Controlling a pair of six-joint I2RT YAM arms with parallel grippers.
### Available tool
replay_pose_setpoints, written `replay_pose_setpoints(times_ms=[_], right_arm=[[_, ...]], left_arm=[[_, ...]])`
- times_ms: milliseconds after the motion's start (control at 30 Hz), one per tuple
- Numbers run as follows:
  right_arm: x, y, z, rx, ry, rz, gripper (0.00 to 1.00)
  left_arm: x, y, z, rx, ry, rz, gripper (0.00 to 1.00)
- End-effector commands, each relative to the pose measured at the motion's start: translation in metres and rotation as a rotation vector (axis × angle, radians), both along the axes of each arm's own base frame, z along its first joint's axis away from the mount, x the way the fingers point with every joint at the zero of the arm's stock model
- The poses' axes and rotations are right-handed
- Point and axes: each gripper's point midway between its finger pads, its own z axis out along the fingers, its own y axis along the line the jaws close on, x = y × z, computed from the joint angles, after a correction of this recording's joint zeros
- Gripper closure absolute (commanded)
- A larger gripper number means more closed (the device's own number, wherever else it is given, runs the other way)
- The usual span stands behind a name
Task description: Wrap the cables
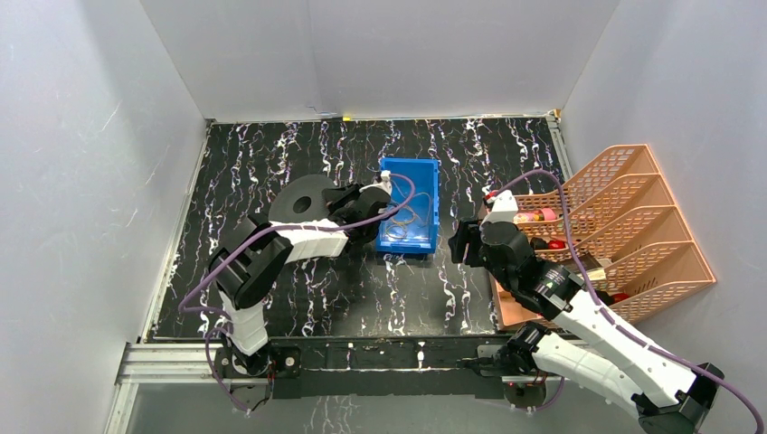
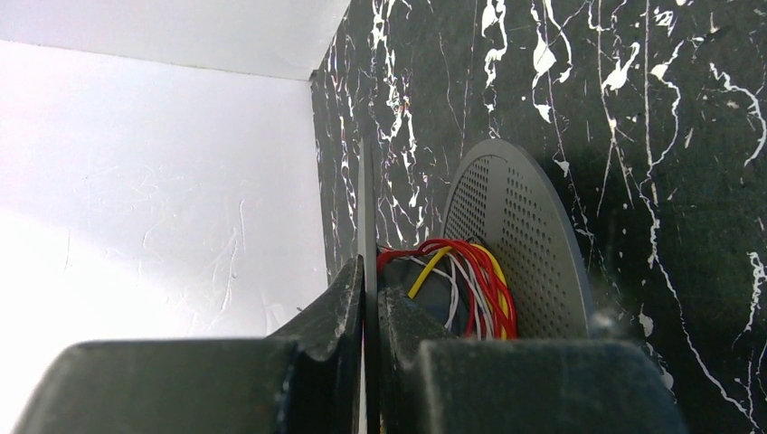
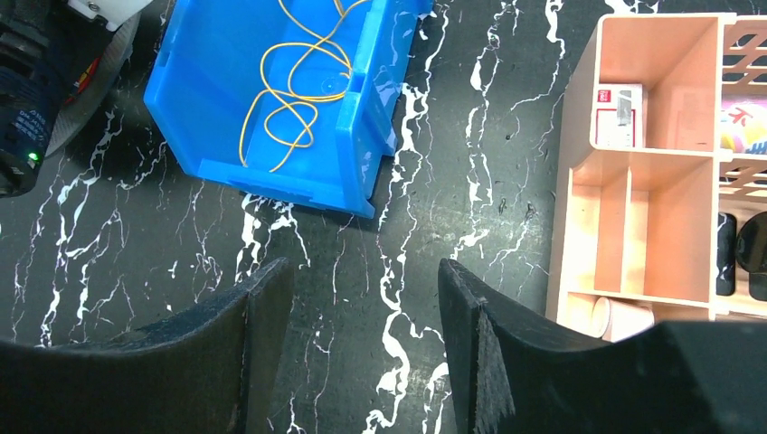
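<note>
A grey spool [image 1: 303, 201] lies flat left of the blue bin [image 1: 432, 194]. My left gripper [image 2: 369, 289] is shut on the spool's thin near flange [image 2: 365, 199]. Red, yellow and white cables [image 2: 475, 285] are wound on the hub, in front of the perforated far flange [image 2: 520, 226]. A loose yellow cable [image 3: 294, 99] lies in loops inside the blue bin [image 3: 362, 136]. My right gripper [image 3: 366, 289] hangs open over the dark table just to the right of the bin, with nothing between its fingers. In the top view the right gripper [image 1: 465, 242] sits right of the bin.
A peach slotted organiser [image 1: 633, 226] with small items stands at the right edge, close to the right arm; its compartments [image 3: 651, 181] show in the right wrist view. White walls enclose the black marbled table [image 1: 271, 154].
</note>
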Motion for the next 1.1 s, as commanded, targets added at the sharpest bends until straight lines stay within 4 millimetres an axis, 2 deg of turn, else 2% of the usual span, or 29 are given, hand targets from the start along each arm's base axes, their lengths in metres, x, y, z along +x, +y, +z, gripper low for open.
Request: replay_pose_setpoints(times_ms=[0,133,500,900,1067], right_arm=[[0.002,0.004,0.011,0.038,-0.026,0.003,0.32],[0.001,0.004,0.011,0.040,-0.025,0.008,0.31],[0.000,0.003,0.012,0.040,-0.020,0.012,0.30],[-0.004,0.002,0.014,0.057,-0.013,0.008,0.29],[-0.005,0.002,0.014,0.062,-0.006,0.005,0.29]], left_arm=[[0.002,0.004,0.006,-0.074,-0.066,0.083,1.00],[0.000,0.004,-0.012,-0.102,-0.041,0.114,0.97],[-0.013,0.005,-0.054,-0.191,0.045,0.167,0.64],[-0.030,-0.007,-0.058,-0.429,0.113,0.181,0.26],[-0.041,-0.011,-0.053,-0.547,0.137,0.188,0.18]])
